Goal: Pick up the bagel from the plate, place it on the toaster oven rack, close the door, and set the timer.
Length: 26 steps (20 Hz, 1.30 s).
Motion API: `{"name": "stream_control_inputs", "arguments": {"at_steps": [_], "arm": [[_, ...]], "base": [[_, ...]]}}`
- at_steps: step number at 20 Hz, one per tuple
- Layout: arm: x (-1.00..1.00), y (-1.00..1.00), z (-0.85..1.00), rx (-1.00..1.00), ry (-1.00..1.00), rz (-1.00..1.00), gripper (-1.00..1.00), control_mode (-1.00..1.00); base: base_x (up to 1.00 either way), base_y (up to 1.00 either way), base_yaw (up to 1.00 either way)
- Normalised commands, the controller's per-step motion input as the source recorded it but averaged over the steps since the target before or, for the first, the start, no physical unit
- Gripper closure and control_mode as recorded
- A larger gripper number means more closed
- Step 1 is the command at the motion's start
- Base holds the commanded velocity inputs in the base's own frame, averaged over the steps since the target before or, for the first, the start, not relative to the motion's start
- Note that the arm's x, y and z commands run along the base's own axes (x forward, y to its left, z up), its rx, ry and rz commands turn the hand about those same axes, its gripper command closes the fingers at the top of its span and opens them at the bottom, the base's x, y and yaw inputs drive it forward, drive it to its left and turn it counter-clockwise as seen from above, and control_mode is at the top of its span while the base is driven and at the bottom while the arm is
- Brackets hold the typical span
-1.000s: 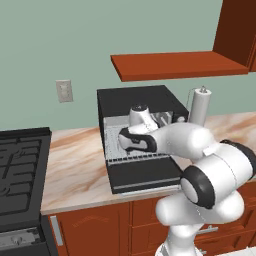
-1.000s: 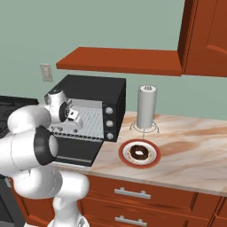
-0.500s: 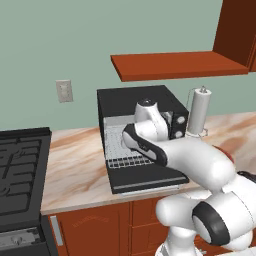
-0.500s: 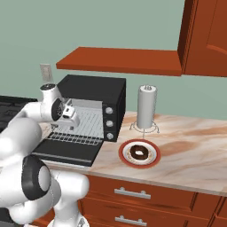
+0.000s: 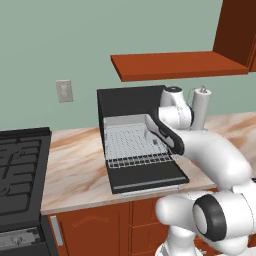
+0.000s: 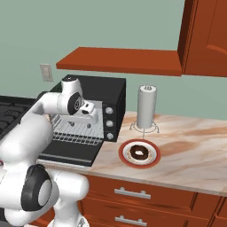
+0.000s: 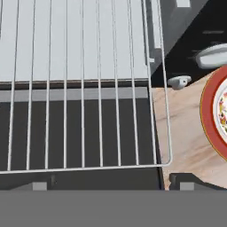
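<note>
The dark-brown bagel (image 6: 140, 152) lies in the middle of the red-rimmed plate (image 6: 125, 156) on the counter, right of the black toaster oven (image 6: 98, 90). The oven's door (image 5: 146, 178) lies folded down flat. Out over it reaches the silver toaster oven rack (image 5: 131, 144), bare. My gripper (image 6: 94, 120) hangs open and empty above the rack's right front part, left of the plate. In the hand view the rack (image 7: 82, 88) spreads under the fingertips (image 7: 189, 181), with the door (image 7: 82, 135) below it and the plate's rim (image 7: 207, 116) at the right edge.
A tall white paper-towel roll (image 6: 146, 107) stands behind the plate. Oven knobs (image 6: 109, 123) face forward beside the cavity. The dark stove (image 5: 20, 170) sits at the far left. A red-brown wall shelf (image 5: 175, 65) hangs above the oven. Bare marble counter (image 6: 195, 146) lies to the right.
The arm has swung the hand to the right, from above the rack's middle to its right side nearer the plate. The jaws have stayed open.
</note>
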Motion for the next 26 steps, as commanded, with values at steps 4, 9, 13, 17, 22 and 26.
{"name": "stream_control_inputs", "arguments": {"at_steps": [4,9,13,17,22,26], "arm": [[-0.01,-1.0,-0.06,-0.02,0.23,0.0,-1.0,-1.0],[-0.01,-0.94,-0.34,-0.07,0.19,0.01,-1.0,-1.0],[-0.09,-0.87,-0.58,-0.04,0.05,0.05,-1.0,-1.0],[-0.06,-0.79,-0.49,0.0,0.0,0.1,-1.0,-1.0],[0.0,-0.55,-0.31,0.0,-0.04,0.18,-1.0,-1.0],[0.0,-0.27,-0.14,0.01,-0.1,0.2,-1.0,-1.0]], "base": [[0.0,0.0,0.0],[0.0,0.0,0.0],[0.0,0.0,0.0],[0.0,0.0,0.0],[0.0,0.0,0.0],[0.0,0.0,0.0]]}}
